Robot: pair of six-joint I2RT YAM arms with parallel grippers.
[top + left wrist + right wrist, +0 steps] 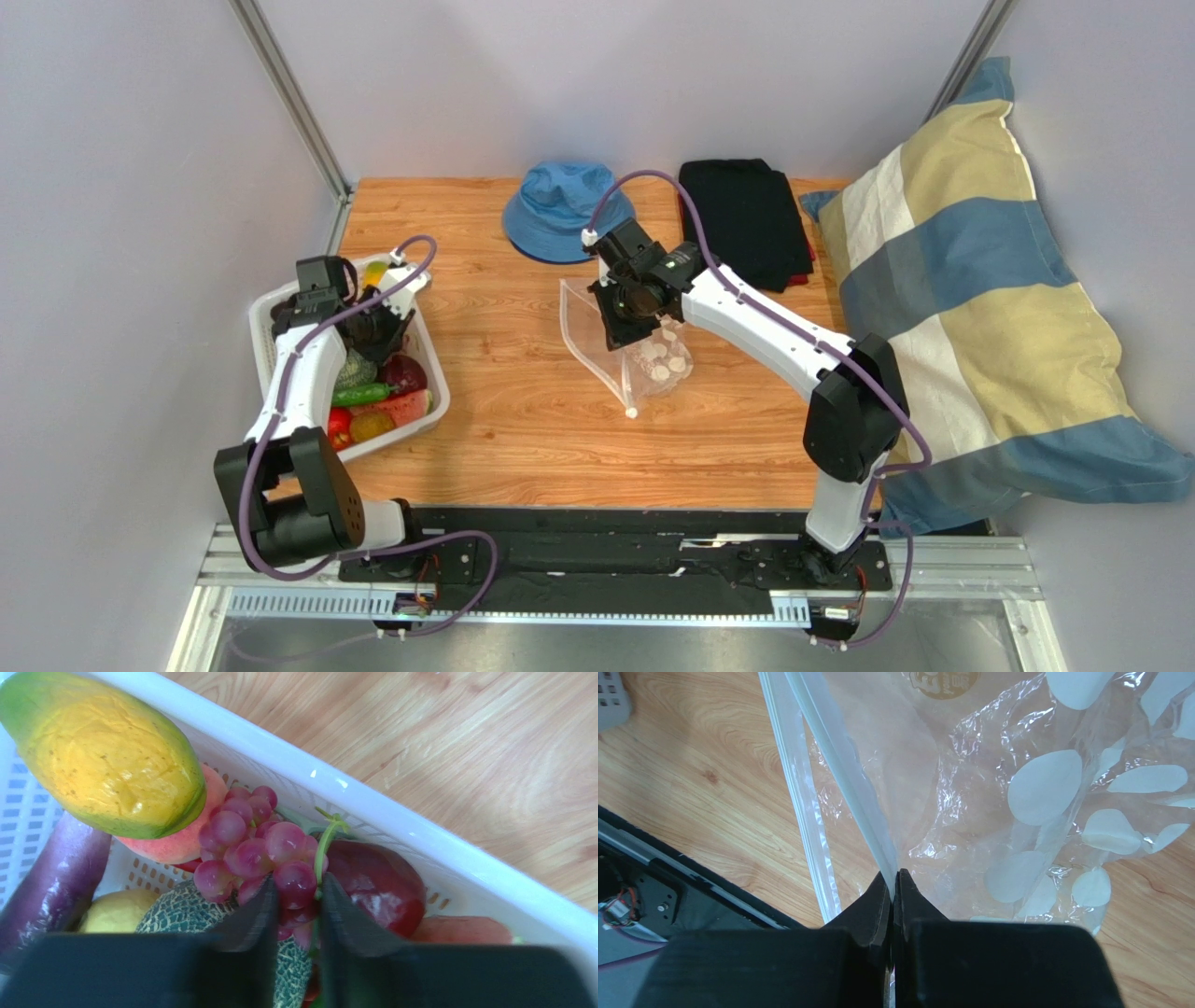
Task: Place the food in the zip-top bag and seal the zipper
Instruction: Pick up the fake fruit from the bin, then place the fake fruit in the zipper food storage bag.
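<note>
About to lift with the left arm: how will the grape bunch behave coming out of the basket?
The purple grapes are a loose cluster on a thin green stem, so they will probably dangle and swing. The left gripper is closing on grapes in the middle of the bunch; their round, glossy skins may slip.
</note>
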